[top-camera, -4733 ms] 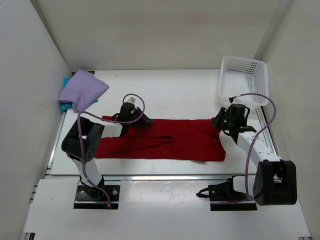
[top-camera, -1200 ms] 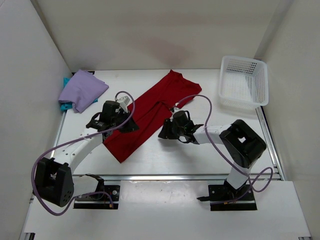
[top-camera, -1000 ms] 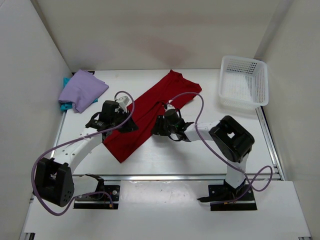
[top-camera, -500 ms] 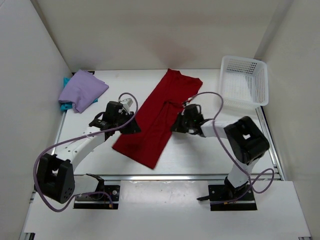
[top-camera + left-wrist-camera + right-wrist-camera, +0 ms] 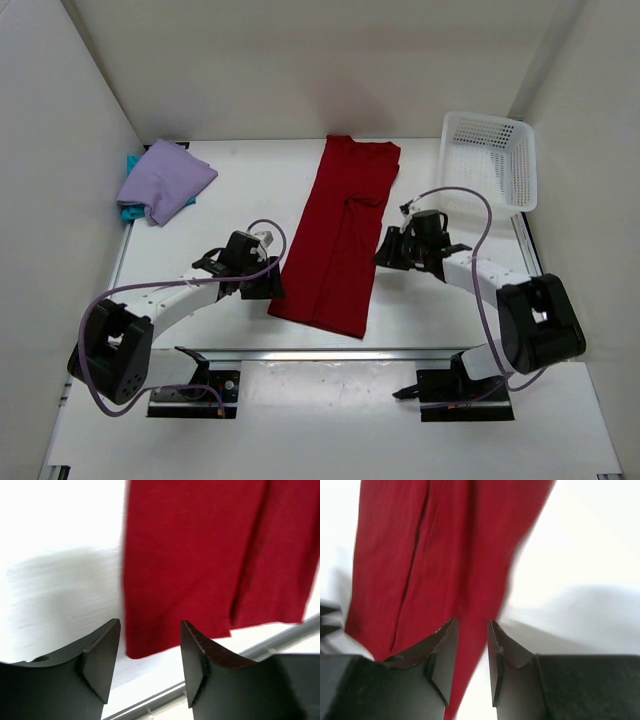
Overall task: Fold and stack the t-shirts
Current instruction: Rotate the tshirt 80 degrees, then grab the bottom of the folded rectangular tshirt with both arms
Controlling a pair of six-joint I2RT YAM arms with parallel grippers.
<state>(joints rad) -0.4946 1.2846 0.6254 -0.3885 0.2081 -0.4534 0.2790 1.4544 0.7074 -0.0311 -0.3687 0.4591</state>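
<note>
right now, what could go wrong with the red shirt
The near end of the red shirt lies close to the near edge of the table; pulling that way could drag it off.
The left hand sits open at one corner, so its grasp may catch one layer and spoil the fold.

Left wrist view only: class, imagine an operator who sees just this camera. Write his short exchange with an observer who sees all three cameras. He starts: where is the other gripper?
Observer: The right gripper is at the right edge of the red shirt, about halfway along it.
Operator: Any other shirts out there?
Observer: A purple shirt lies in the far left corner, on top of a teal shirt.
Operator: Anything else?
Observer: A white basket stands at the far right.
</note>
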